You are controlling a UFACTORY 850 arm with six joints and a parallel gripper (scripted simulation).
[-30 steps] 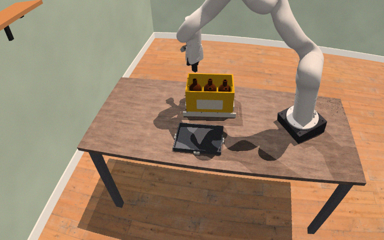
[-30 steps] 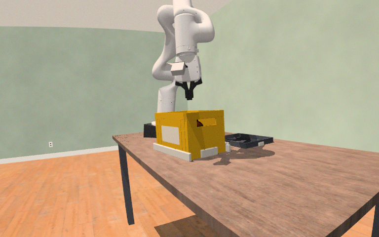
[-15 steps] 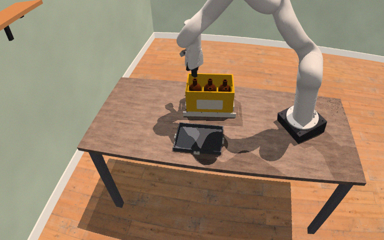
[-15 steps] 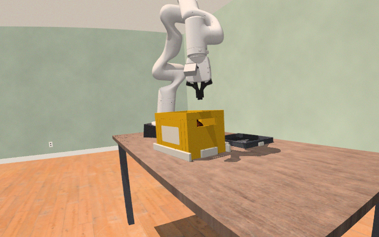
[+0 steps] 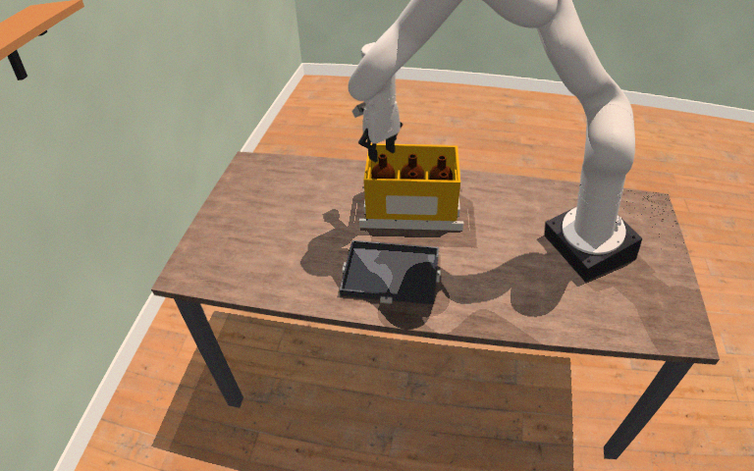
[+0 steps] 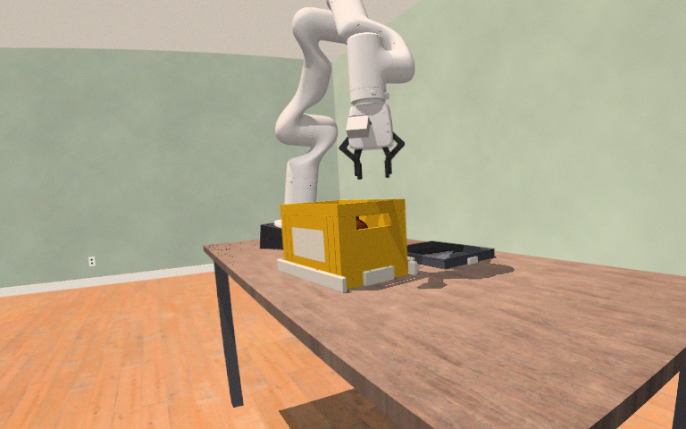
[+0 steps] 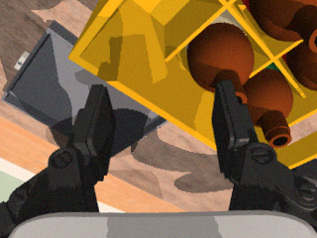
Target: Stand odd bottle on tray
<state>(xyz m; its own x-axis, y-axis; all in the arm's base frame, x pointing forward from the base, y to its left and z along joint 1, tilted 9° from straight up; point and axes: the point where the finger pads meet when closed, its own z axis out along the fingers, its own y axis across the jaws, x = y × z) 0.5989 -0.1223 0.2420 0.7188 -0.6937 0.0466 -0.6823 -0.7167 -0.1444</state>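
Well, the gripper (image 5: pixel 382 153) (image 6: pixel 372 176) (image 7: pixel 161 101) hangs above the work with its fingers fairly wide apart, nothing between them. Below it the bottles (image 5: pixel 412 171) (image 6: pixel 360 222) (image 7: pixel 220 57) stand in the crate (image 5: pixel 375 194) (image 6: pixel 372 253) (image 7: pixel 104 64); which neck is odd, I can't tell. They look like brown glass: stiff, smooth, likely slippery and breakable, with weight low in the round body. Best hold is square across the straight neck, below the lip, then straight up past the dividers. Beyond lies the tray (image 5: pixel 411 261) (image 6: pixel 430 258) (image 7: pixel 37 74), needing a gentle, upright set-down.

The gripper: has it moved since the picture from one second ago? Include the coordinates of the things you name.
Yes. In the exterior view, the gripper (image 5: pixel 382 152) (image 6: pixel 372 177) (image 7: pixel 161 101) has shifted rightward relative to the yellow crate (image 5: pixel 411 199) (image 6: pixel 372 253) (image 7: pixel 116 64), and its fingers have spread apart.
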